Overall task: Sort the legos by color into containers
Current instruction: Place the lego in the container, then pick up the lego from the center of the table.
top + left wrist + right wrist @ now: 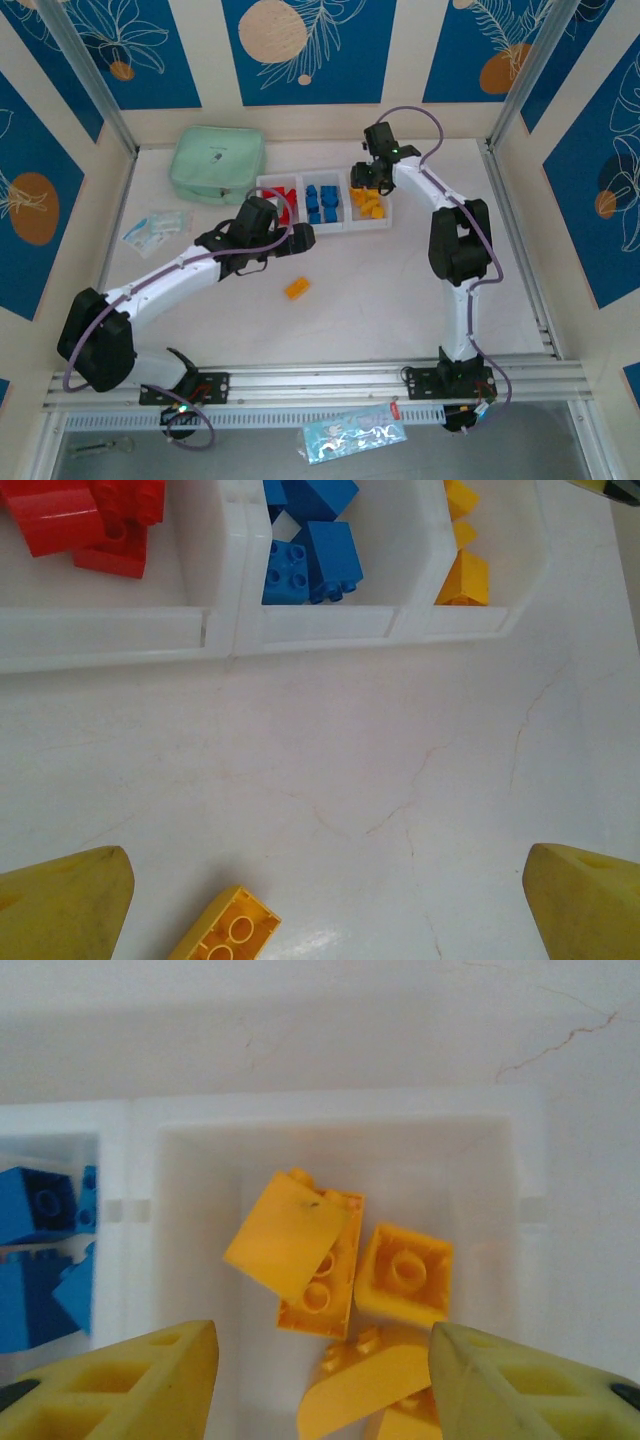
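White table [400, 300], enclosed by blue-and-cream floral panels [135, 50], seen from above. Three joined containers [345, 226] are set in a row toward 12 o'clock of the table's middle. Red legos [290, 208] are held at the 9 o'clock end, blue legos [322, 203] in the middle, and yellow legos [368, 203] at the 3 o'clock end. One yellow-orange brick [296, 289] is left loose on the table, at 6 o'clock of the row.

The left tool [325, 905] is held spread wide over bare table, with nothing between its fingers. In its wrist view the loose brick is seen at 7 o'clock, hollow underside up, near one finger but not touching it. The right tool [325, 1360] is poised over the 3 o'clock container, fingers parted and nothing clamped; the bricks beneath lie in a loose heap.

Sorting is judged nearly complete. The loose brick is judged light, rigid and smooth-sided, and liable to skid or twist if pinched off-centre. It would best be taken across its two long flat sides, near mid-length. A mint-green pouch [217, 163] lies at 10 o'clock, outside the task.
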Controlling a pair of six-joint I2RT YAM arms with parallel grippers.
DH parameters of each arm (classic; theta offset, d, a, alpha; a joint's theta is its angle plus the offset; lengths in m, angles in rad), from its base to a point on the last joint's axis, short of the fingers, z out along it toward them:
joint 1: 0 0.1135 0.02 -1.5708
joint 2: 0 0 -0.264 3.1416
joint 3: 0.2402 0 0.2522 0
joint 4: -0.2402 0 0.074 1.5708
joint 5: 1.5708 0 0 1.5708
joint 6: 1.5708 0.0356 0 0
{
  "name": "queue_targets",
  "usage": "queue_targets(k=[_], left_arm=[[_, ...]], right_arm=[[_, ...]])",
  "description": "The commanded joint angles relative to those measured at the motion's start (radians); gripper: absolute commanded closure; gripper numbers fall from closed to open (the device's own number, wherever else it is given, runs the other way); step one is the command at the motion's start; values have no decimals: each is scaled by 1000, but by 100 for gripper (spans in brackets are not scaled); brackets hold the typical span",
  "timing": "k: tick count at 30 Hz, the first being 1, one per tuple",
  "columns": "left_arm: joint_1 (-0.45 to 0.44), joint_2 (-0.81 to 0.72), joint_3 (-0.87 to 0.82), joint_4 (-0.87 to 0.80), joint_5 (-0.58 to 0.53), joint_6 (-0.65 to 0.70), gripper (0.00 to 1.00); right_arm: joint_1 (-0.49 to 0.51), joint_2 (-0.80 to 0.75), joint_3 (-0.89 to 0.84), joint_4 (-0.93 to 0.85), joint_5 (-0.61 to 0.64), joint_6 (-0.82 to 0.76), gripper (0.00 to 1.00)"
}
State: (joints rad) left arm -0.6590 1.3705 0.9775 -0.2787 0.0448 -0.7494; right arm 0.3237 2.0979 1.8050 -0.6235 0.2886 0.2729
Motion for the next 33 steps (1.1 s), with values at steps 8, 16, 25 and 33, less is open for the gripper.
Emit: queue_targets(k=[8, 16, 25, 33], left_arm=[[-3, -159, -44, -102, -56, 42, 1], [4, -312, -159, -200, -116, 32, 1], [13, -421, -239, -275, -179, -6, 1], [19, -462, -278, -283, -195, -31, 1]], right_arm=[[151, -340, -321, 27, -39, 76, 34], [331, -482, -520, -21, -48, 231, 28], [554, -463, -652, 54, -113, 438, 23], [649, -341, -635, 132, -139, 499, 21]])
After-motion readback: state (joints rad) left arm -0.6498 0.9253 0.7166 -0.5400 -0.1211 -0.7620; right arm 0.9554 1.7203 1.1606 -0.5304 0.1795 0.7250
